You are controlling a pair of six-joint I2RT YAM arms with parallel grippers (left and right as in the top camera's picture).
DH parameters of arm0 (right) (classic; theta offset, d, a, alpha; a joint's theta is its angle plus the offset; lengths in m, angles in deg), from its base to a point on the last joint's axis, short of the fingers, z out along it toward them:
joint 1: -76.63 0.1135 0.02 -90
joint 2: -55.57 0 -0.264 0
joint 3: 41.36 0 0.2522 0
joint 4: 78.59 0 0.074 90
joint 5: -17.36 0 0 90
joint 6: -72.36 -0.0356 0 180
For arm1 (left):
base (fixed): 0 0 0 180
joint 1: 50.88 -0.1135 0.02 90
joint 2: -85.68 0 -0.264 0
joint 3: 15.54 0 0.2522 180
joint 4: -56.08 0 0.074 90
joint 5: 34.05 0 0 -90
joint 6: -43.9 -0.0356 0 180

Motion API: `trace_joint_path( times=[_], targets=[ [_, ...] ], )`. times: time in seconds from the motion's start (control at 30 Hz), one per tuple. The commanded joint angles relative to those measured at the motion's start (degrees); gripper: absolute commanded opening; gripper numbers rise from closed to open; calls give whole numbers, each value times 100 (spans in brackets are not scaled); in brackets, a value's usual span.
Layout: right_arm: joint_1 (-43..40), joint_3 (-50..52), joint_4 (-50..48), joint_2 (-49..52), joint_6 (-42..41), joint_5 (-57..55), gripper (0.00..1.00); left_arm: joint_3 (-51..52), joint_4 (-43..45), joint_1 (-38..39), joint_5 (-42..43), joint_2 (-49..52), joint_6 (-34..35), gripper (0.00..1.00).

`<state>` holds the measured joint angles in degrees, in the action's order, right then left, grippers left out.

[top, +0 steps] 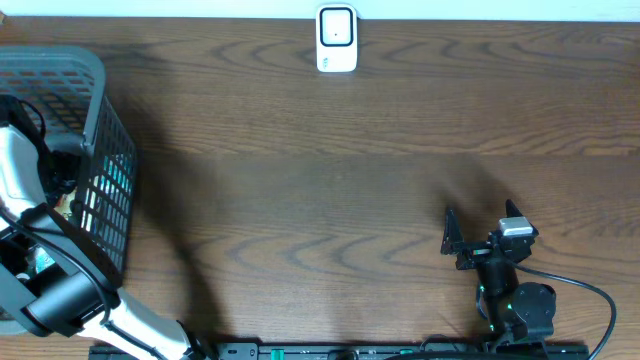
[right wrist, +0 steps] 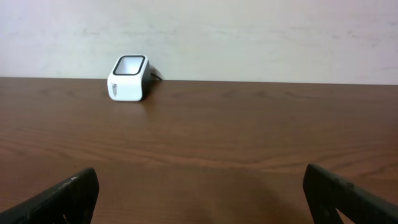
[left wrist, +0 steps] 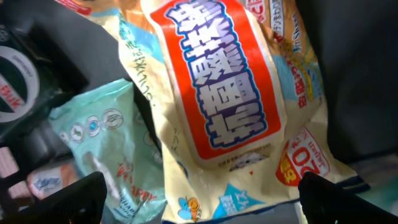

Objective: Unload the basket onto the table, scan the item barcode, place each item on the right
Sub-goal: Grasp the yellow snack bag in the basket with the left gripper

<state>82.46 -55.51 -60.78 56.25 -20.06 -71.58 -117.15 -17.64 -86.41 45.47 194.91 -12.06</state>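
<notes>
The item under my left gripper (left wrist: 202, 198) is a cream-yellow snack bag (left wrist: 230, 93) with a big red label and blue lettering. It lies in the grey mesh basket (top: 97, 110), and no barcode shows on the side facing up. The left jaws are open, one on each side of the bag's lower edge, with nothing between them. My left arm (top: 22, 165) reaches down into the basket at the table's left edge. The white barcode scanner (top: 337, 38) stands at the far middle of the table, also in the right wrist view (right wrist: 129, 78). My right gripper (top: 482, 222) stands open over bare wood near the front right.
A teal pouch (left wrist: 106, 143) lies beside the bag to its left, partly under it. A dark box with a round white logo (left wrist: 12, 74) and a small pink pack (left wrist: 43, 182) sit further left. The basket's dark walls close in on both sides. A pale wall runs behind the scanner.
</notes>
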Motion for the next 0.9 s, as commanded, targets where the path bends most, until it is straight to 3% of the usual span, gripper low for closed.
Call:
trace_joint_path(
  times=[0.0, 0.27, 0.3, 0.43, 0.57, 0.67, 0.77, 0.87],
  targets=[
    [39, 7, 26, -35, -74, -7, 99, 262, 188, -20, -72, 7, -76, 97],
    [39, 7, 26, -35, -74, -4, 99, 970, 868, -20, -70, 7, -81, 99],
    [39, 7, 26, -35, -74, -7, 99, 1043, 931, -20, -70, 7, -81, 96],
    [39, 7, 26, -35, -74, -7, 99, 1126, 970, -17, -68, 7, -79, 66],
    [39, 7, 26, -35, -74, -7, 99, 1126, 970, -17, -68, 7, -79, 56],
    [39, 7, 26, -35, -74, -4, 99, 1126, 970, -17, -68, 7, -79, 43],
    [39, 7, 26, -35, -74, -7, 99, 1121, 938, -20, -70, -2, -94, 20],
    [39, 7, 26, -35, -74, -7, 99, 1045, 848, -20, -68, -79, -98, 19]
  ],
)
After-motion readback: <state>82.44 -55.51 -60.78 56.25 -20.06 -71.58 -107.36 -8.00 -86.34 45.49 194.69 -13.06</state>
